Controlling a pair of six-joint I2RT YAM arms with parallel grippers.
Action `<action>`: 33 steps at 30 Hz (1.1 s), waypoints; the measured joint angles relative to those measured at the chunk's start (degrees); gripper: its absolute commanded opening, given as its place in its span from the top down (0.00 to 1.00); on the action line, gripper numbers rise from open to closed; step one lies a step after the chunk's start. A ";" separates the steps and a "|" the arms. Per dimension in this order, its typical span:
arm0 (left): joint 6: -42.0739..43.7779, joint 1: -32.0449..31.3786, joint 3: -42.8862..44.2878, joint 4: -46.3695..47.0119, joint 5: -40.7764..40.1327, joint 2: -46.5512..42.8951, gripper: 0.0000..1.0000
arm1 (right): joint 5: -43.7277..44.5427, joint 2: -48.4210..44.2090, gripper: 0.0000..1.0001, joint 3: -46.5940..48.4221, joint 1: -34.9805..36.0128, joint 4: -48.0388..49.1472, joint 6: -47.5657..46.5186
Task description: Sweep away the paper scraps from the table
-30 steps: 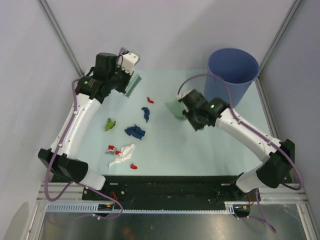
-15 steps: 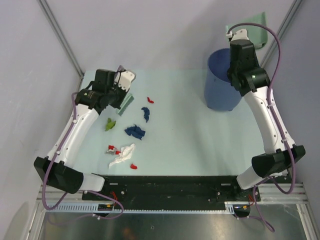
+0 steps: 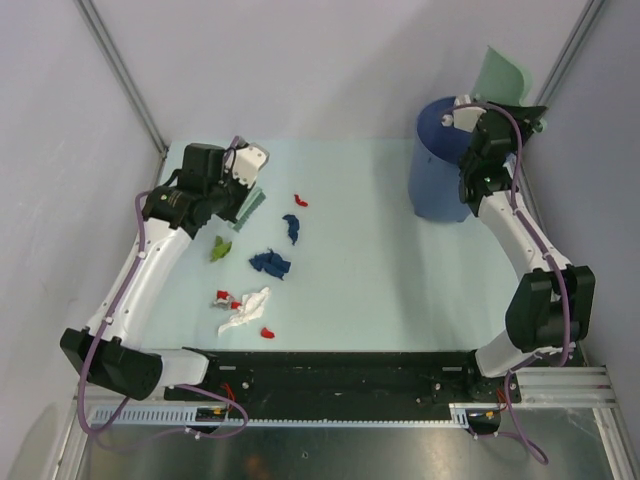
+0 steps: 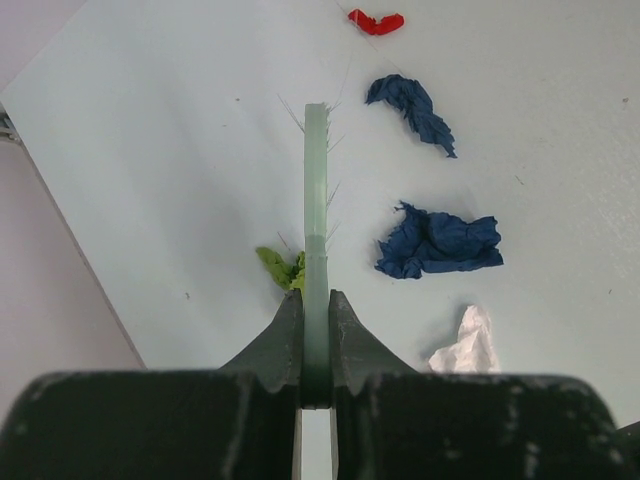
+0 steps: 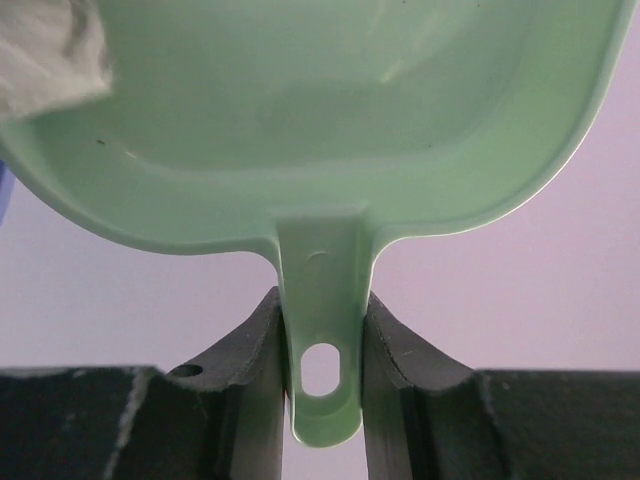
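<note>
Several paper scraps (image 3: 270, 263) crowd the table's (image 3: 380, 280) left half.

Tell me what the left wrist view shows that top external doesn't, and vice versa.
Left wrist only: the left gripper seen pinching the pale green plastic brush edge-on. Top external only: the blue cylindrical bin, the right gripper holding the pale green dustpan raised beside it, red bits by the near rail. Both: that brush, two dark blue paper wads, the green scrap, the white crumple.
</note>
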 measured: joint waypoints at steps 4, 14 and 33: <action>0.57 0.00 -0.66 0.17 0.24 -0.04 1.00 | -4.81 -2.51 1.00 -4.52 -0.37 2.36 -6.38; 0.70 0.00 -1.11 0.20 0.39 -0.22 1.00 | -11.28 -5.68 1.00 -7.63 -1.38 2.75 -8.04; 0.68 1.55 -5.14 1.49 1.05 1.20 1.00 | -19.85 -10.73 1.00 7.39 43.69 -46.80 72.87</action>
